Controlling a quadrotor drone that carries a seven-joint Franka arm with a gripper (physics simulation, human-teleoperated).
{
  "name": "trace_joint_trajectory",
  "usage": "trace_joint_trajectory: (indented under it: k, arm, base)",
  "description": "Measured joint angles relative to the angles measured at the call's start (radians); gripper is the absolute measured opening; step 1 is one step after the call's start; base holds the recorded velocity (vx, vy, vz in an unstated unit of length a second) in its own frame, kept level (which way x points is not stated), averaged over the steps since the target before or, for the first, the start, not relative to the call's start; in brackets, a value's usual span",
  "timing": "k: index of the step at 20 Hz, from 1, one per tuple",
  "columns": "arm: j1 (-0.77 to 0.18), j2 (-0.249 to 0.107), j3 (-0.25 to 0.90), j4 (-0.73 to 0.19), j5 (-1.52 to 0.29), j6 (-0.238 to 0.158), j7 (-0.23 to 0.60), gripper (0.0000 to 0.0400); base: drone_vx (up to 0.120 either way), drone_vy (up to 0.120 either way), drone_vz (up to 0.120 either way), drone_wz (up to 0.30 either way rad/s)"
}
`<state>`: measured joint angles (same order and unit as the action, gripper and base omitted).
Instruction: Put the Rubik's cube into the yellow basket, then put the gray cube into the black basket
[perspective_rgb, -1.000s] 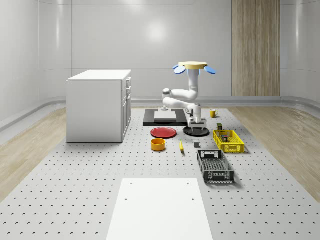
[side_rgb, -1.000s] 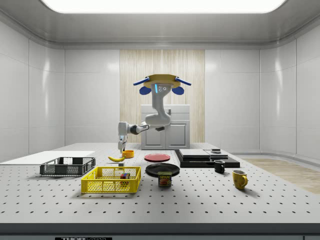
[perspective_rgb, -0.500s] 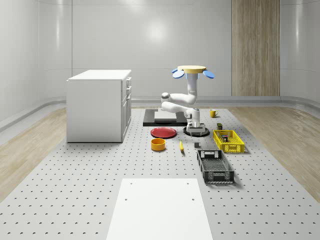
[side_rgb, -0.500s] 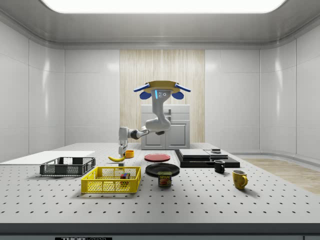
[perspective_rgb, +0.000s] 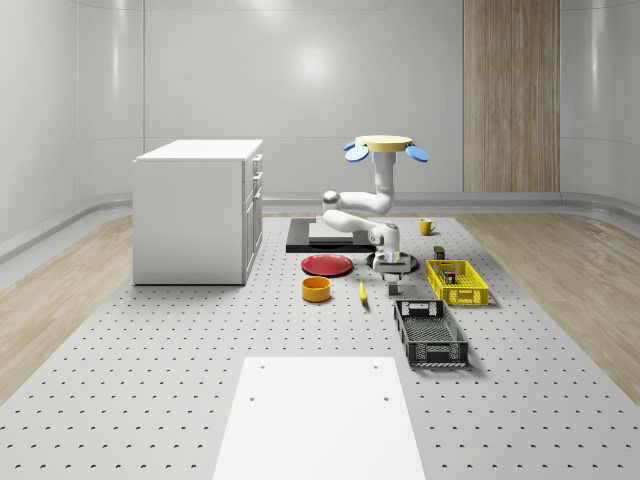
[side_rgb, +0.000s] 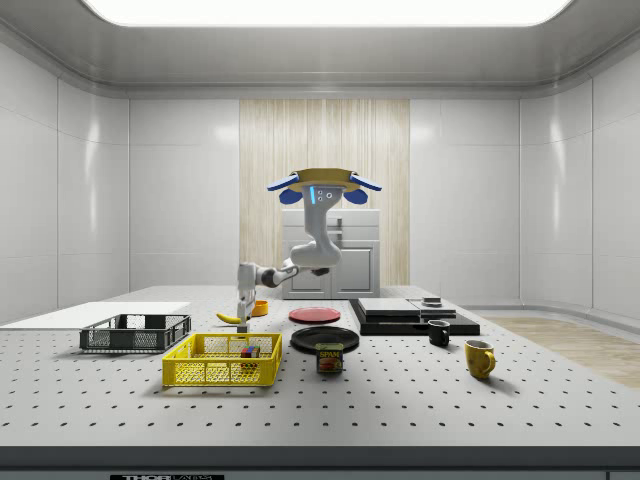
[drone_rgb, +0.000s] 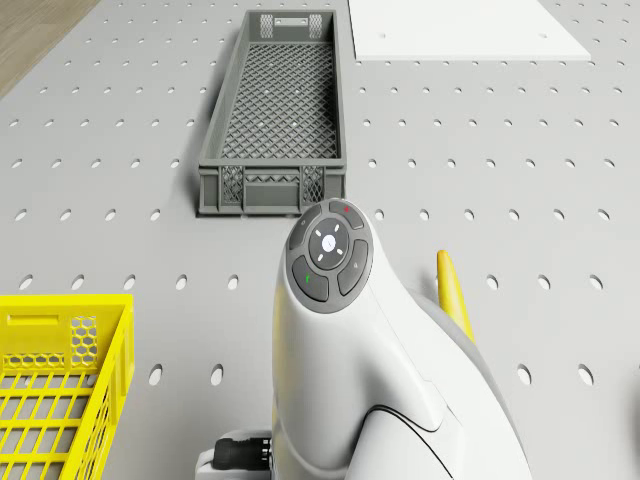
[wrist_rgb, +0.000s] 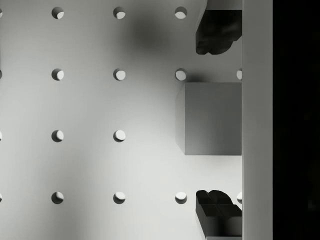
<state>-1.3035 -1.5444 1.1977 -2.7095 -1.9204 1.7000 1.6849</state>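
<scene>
Whole-scene view: at the desk's (perspective_rgb: 150, 400) middle the end effector (perspective_rgb: 394, 277) is seen lowered directly over the gray cube (perspective_rgb: 394, 290), which lies just past the far end of the black basket (perspective_rgb: 430, 331). The drone (perspective_rgb: 386, 146) is seen hovering above, over the far half of the desk. The yellow basket (perspective_rgb: 456, 281) sits at about 3 o'clock from the cube.

Side view: the end effector (side_rgb: 243, 304) is seen hanging low behind the yellow basket (side_rgb: 222, 360); the black basket (side_rgb: 135, 332) lies toward 9 o'clock from it. A small multicoloured block, judged to be the Rubik's cube (side_rgb: 247, 352), is seen inside the yellow basket, so the first half of the task is judged done.

Drone view: the arm's wrist covers the cube; the black basket (drone_rgb: 275, 115) lies at 12 o'clock beyond the wrist and the yellow basket (drone_rgb: 55, 385) at about 8 o'clock.

Wrist view: the gray cube (wrist_rgb: 210, 118) is seen resting flat on the desk (wrist_rgb: 90, 105) between the two dark fingertips (wrist_rgb: 217, 32), which stand apart at 12 and 6 o'clock with clearance on both sides; nothing is clamped.

Handling: the cube is judged rigid, light and smooth-faced, so some slip is possible. A grip is best taken on two opposite flat sides, centred, with the pads square to the faces.
</scene>
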Motion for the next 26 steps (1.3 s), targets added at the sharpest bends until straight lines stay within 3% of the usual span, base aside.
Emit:
trace_joint_trajectory:
  k: [12,26]
  arm:
    - [-0.071,0.038,-0.041,0.09,-0.042,0.016,-0.005,0.04]
    - [-0.073,0.043,-0.046,0.095,-0.048,0.016,-0.006,0.0388]
  base:
    - [0.0,0.0,0.0,0.0]
    - [0.0,0.0,0.0,0.0]
